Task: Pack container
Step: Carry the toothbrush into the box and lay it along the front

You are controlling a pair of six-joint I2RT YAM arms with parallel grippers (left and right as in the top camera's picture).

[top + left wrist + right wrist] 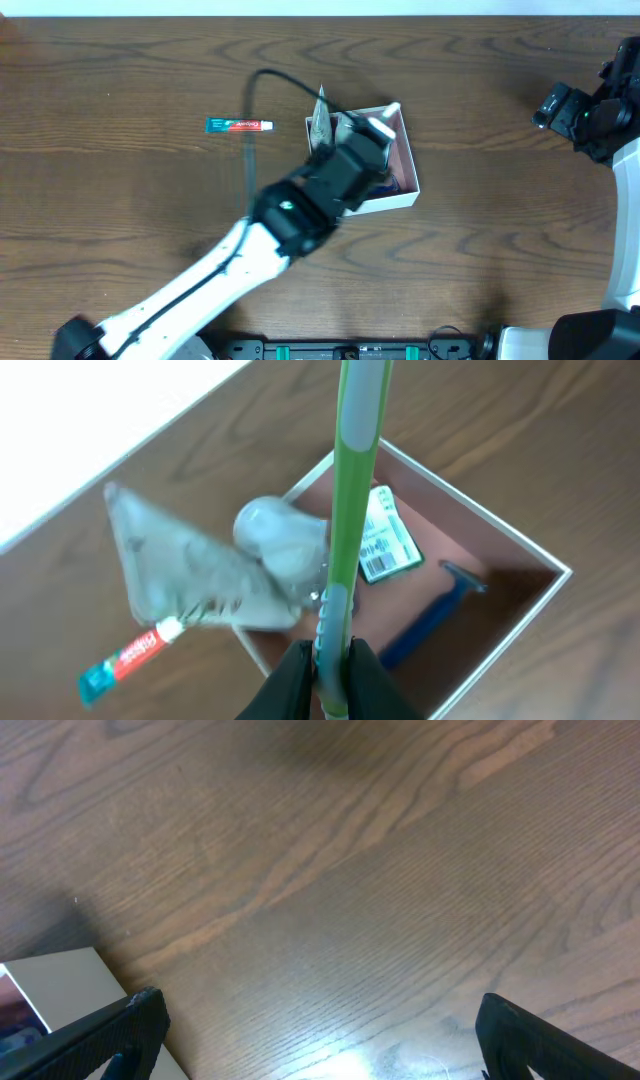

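Dead centre in the overhead view sits the container (395, 201), thin white walls and a pink-brown floor. The left gripper (331, 672) is clenched on a green toothbrush (352, 510) above it. The right gripper (325, 1035) is spread wide over the wooden table (350, 870). Inside lie a blue razor (432, 615) and a labelled packet (385, 538). A grey squeeze tube overlaps the left corner, with a toothpaste tube (238, 125) beyond.

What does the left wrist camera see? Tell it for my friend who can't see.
The left gripper holds a green toothbrush over the container. Inside lie a blue razor and a labelled packet; a grey squeeze tube sits at its corner, and a toothpaste tube lies on the table outside.
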